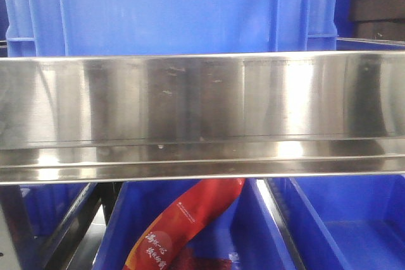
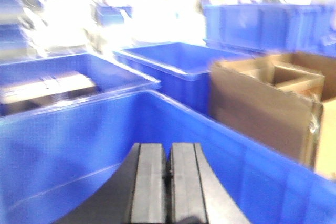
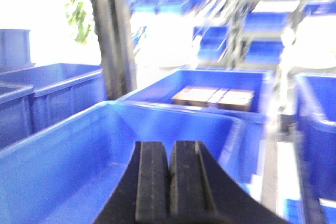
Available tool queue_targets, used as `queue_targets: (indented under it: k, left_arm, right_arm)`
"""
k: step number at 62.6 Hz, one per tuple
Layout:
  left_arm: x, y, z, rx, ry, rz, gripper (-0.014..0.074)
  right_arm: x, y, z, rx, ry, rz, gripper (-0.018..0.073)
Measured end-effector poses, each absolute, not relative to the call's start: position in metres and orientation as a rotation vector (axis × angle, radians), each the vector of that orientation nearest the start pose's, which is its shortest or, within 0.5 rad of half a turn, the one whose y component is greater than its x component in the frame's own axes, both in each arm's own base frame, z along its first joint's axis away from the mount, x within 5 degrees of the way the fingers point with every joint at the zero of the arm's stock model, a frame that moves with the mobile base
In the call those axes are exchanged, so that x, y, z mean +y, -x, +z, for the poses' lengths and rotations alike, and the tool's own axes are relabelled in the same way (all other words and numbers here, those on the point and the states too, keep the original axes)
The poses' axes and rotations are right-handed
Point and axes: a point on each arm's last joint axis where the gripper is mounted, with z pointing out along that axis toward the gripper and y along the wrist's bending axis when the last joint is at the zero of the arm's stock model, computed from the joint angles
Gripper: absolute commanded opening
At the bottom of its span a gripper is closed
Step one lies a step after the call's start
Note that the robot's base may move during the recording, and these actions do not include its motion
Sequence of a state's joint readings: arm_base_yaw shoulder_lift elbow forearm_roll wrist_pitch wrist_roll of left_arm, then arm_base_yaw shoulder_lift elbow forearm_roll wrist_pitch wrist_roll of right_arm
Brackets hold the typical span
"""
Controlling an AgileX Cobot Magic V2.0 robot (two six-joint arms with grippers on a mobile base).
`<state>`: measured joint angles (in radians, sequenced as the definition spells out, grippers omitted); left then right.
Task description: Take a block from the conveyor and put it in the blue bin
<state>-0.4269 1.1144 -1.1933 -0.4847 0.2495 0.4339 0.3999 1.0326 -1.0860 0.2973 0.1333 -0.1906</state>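
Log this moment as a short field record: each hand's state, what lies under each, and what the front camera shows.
left hand: shut, holding nothing visible
below left hand: large blue plastic bin
beside it: open brown cardboard box
right hand: shut, holding nothing visible
below right hand: empty-looking blue plastic tub
front view: brushed steel rail across the frame, red printed pouch in a blue crate below
block: not visible
conveyor: not visible

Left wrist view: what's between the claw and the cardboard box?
In the left wrist view, only the far wall of the blue bin lies between the shut left claw and the cardboard box. No block shows on that stretch.
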Motion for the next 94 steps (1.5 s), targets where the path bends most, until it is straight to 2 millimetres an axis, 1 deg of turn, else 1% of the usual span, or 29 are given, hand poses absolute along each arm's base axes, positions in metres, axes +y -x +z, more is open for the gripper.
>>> queue_targets:
  k: [1, 5, 8, 10, 16, 23, 30, 33, 39, 47, 58, 87, 90, 94]
  left_arm:
    - [-0.109, -0.216, 0.446, 1.603, -0.403, -0.447, -0.0111]
    - [-0.102, -0.203, 0.435, 1.601, -0.39, -0.439, -0.0111]
    - [-0.097, -0.193, 0.424, 1.603, -0.38, -0.431, -0.0111]
    - [-0.093, -0.187, 0.414, 1.612, -0.374, -0.425, -0.0111]
    - [-0.079, -0.162, 0.397, 1.576, -0.343, -0.41, -0.0111]
    - [-0.063, -0.133, 0.374, 1.53, -0.311, -0.396, -0.0111]
    - [-0.049, -0.105, 0.36, 1.471, -0.294, -0.398, -0.0111]
    - [-0.044, -0.094, 0.354, 1.446, -0.288, -0.4, -0.0111]
    - [-0.037, -0.078, 0.343, 1.407, -0.278, -0.402, -0.0111]
    - [-0.03, -0.064, 0.334, 1.366, -0.269, -0.405, -0.0111]
    - [-0.025, -0.052, 0.335, 1.307, -0.257, -0.411, -0.0111]
    - [-0.023, -0.049, 0.337, 1.288, -0.249, -0.413, -0.0111]
    - [-0.023, -0.049, 0.337, 1.288, -0.249, -0.413, -0.0111]
    - [-0.023, -0.049, 0.337, 1.288, -0.249, -0.413, -0.0111]
  right_arm:
    - [0.089, -0.201, 0.439, 1.551, 0.26, 0.425, -0.0162]
    - [0.083, -0.19, 0.426, 1.554, 0.253, 0.419, -0.0162]
    - [0.078, -0.178, 0.415, 1.553, 0.249, 0.416, -0.0162]
    - [0.075, -0.173, 0.404, 1.569, 0.249, 0.413, -0.0162]
    - [0.066, -0.153, 0.379, 1.584, 0.247, 0.407, -0.0162]
    - [0.054, -0.125, 0.35, 1.576, 0.241, 0.404, -0.0162]
    - [0.043, -0.099, 0.332, 1.534, 0.234, 0.409, -0.0162]
    - [0.04, -0.091, 0.324, 1.523, 0.233, 0.41, -0.0162]
    - [0.033, -0.077, 0.313, 1.483, 0.226, 0.415, -0.0162]
    - [0.027, -0.062, 0.312, 1.421, 0.219, 0.424, -0.0162]
    - [0.024, -0.054, 0.314, 1.38, 0.215, 0.43, -0.0162]
    - [0.024, -0.053, 0.314, 1.381, 0.219, 0.429, -0.0162]
    - [0.024, -0.054, 0.313, 1.379, 0.235, 0.404, -0.0162]
    - [0.023, -0.054, 0.31, 1.373, 0.276, 0.325, -0.0162]
